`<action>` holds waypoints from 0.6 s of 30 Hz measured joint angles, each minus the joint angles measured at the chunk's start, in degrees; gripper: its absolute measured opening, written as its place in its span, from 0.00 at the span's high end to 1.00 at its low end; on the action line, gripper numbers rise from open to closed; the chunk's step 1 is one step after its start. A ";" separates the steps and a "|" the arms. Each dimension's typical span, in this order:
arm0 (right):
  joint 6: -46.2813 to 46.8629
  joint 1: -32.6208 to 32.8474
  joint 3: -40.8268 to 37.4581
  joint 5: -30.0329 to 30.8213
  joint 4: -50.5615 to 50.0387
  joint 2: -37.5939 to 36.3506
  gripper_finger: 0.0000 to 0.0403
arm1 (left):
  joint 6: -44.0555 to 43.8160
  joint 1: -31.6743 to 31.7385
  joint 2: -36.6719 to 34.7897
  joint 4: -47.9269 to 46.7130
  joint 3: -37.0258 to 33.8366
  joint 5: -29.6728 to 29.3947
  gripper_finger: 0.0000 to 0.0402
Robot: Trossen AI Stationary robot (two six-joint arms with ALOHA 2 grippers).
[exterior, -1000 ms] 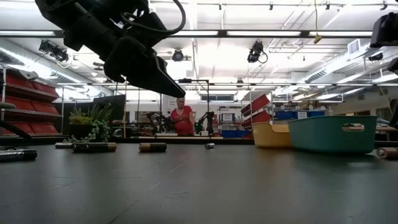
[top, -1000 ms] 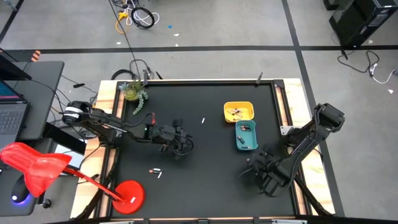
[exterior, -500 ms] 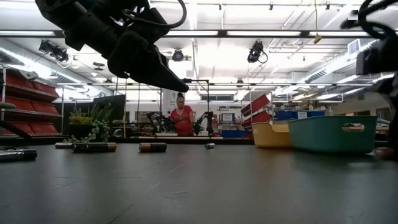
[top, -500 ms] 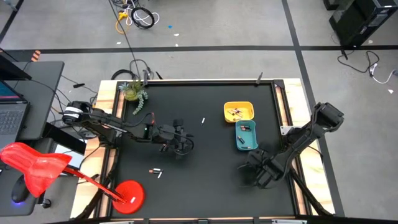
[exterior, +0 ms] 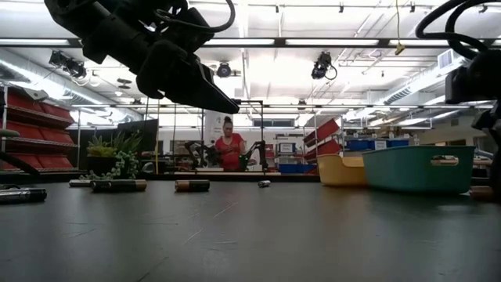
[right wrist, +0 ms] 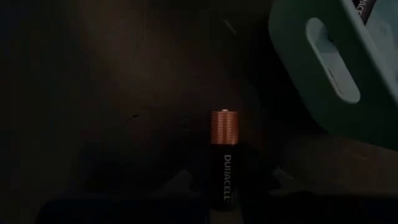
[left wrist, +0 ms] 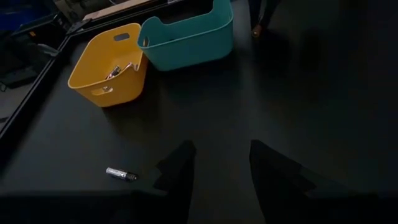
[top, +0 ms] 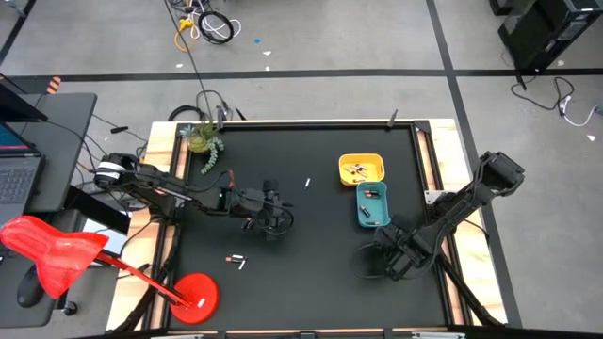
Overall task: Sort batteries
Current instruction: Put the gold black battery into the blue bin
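Two trays and several loose cells are lying on the black table (top: 320, 141), as I am seeing it from beside the rig, clock directions taken from the table's centre.

Item 1: copper-topped battery (right wrist: 224, 155). The right gripper (top: 391, 261), at 4 o'clock, is pinching it by its dark body, copper cap sticking out past the fingertips, close by the teal tray's wall. Handling, as I judge it: light, rigid, smooth and round, so it is likely to roll or twist if caught near an end. A mid-body grip across the barrel is looking safest.

Item 2: pale battery (top: 307, 183), lying alone at 12 o'clock.

Item 3: loose group of batteries, lying together at 8 o'clock. All look ready to roll at a nudge.

Item 4: yellow tray (top: 376, 160), sitting at 1 o'clock and holding a few small cells. Some seem pale, but their kind is too small to tell.

Item 5: teal tray (top: 361, 218), sitting at 3 o'clock just beside the yellow one and holding what look like dark cells.

Item 6: left gripper (left wrist: 217, 169), hanging above the table just off centre toward 9 o'clock, fingers spread and carrying nothing, a single battery (left wrist: 120, 175) lying on the table ahead of it.
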 joint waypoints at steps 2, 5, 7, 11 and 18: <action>-0.15 -0.04 -0.14 0.55 1.29 0.02 0.88 | -0.02 0.00 0.00 0.10 -0.02 -0.02 0.61; -0.24 -0.06 -0.32 3.06 5.70 0.44 0.88 | -0.07 0.00 0.00 0.11 0.00 -0.04 0.61; -1.53 -0.11 -0.49 5.12 9.19 0.61 0.88 | -0.07 0.00 0.00 0.09 0.00 -0.04 0.61; -5.47 -1.79 -0.56 9.65 15.55 0.92 0.88 | -0.09 -0.01 0.00 0.15 0.00 -0.06 0.61; -19.24 -9.24 -0.59 14.48 26.42 0.87 0.88 | -0.11 0.00 0.00 0.20 0.00 -0.09 0.61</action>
